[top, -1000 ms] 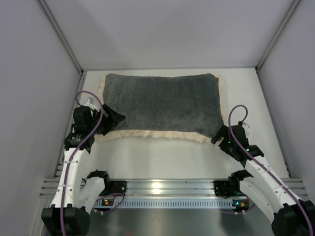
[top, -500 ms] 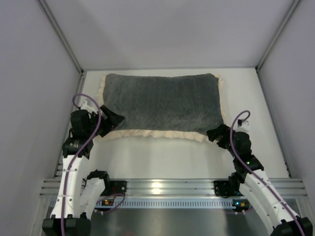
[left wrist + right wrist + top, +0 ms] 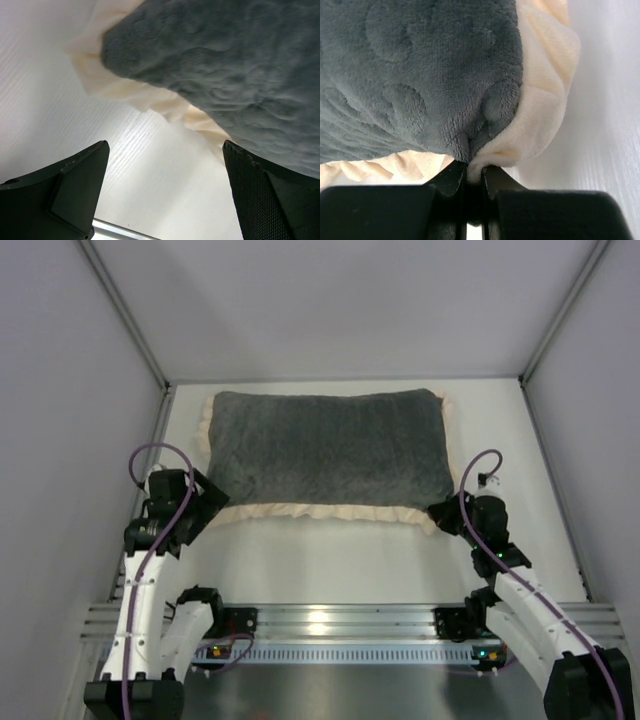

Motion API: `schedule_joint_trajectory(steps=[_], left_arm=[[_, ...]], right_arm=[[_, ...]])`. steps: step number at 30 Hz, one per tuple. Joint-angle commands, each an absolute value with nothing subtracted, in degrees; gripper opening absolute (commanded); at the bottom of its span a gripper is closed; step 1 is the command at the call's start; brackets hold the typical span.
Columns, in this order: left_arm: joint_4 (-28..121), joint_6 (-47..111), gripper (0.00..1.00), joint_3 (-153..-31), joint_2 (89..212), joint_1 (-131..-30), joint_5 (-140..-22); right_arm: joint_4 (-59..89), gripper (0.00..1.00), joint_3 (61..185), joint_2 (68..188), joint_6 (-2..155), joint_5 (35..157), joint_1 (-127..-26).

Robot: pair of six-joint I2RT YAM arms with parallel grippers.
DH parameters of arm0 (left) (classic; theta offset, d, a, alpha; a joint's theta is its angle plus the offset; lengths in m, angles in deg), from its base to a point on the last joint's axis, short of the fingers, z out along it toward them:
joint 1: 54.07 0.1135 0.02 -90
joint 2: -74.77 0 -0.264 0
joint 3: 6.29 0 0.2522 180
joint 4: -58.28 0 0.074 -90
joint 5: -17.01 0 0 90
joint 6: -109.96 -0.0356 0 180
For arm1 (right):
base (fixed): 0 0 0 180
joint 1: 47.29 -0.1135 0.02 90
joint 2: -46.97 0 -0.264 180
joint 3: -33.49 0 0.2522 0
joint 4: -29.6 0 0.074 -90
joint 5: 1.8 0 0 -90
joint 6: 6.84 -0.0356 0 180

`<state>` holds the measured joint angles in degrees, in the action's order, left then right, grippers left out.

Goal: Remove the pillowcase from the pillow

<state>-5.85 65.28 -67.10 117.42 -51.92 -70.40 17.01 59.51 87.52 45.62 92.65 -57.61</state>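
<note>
since a second ago the right pincer has clamped shut on the near right corner of the pillowcase, pinching grey plush and cream frill. the left pincer has backed off the near left corner and gapes wide, empty. the pillowcase lies grey face up on the table, towards its far side.

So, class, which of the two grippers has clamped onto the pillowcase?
The right gripper: its jaws are shut on the cream frill at the near right corner of the pillowcase. The left gripper stands wide open by the near left corner, gripping nothing.
</note>
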Motion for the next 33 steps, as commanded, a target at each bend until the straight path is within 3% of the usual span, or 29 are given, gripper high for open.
schedule_joint_trajectory(steps=[1,12,22,29,33], left_arm=[[-10.0,69.1,0.99,-65.6,118.5,-52.0,-65.7],[-4.0,82.5,0.99,-60.1,114.7,-49.5,-57.4],[12.8,86.4,0.99,-47.1,118.1,-45.0,-68.7],[25.3,86.1,0.99,-41.3,111.3,-44.2,-66.0],[31.9,86.4,0.99,-36.2,101.2,-44.2,-68.4]], right_arm=[[22.3,0.0,63.1,86.6,45.2,95.7,-56.6],[19.9,0.0,61.2,78.4,42.5,100.9,-54.8],[18.2,0.0,64.6,78.3,40.3,107.4,-52.5],[17.8,0.0,64.4,78.5,40.8,109.7,-50.5],[17.8,0.0,64.6,78.3,41.1,110.8,-49.0]])
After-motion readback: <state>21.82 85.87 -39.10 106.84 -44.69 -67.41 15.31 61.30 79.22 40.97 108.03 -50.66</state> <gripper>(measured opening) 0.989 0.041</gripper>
